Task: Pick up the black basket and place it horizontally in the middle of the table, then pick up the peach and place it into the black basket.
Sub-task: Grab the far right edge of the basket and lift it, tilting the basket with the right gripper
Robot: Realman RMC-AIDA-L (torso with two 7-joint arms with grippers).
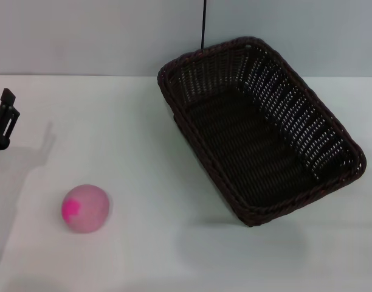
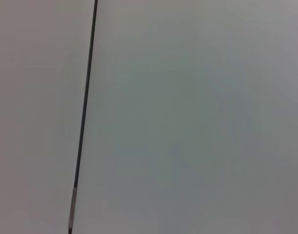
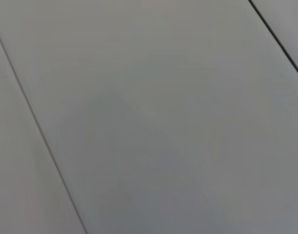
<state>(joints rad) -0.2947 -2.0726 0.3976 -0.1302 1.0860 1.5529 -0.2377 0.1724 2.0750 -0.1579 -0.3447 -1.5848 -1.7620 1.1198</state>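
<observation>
Head view: black basket (image 1: 259, 131) askew on table (image 1: 149, 121), peach (image 1: 86, 208) apart.
Basket pick pending; left gripper (image 1: 3, 118) at edge, fingers' state unclear.

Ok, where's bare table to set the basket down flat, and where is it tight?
The widest bare stretch of the table lies between the peach and the black basket, running along the near edge below the basket too. The far left edge is tighter: the left gripper sits there, the peach nearer the camera. The right gripper isn't in view.
</observation>
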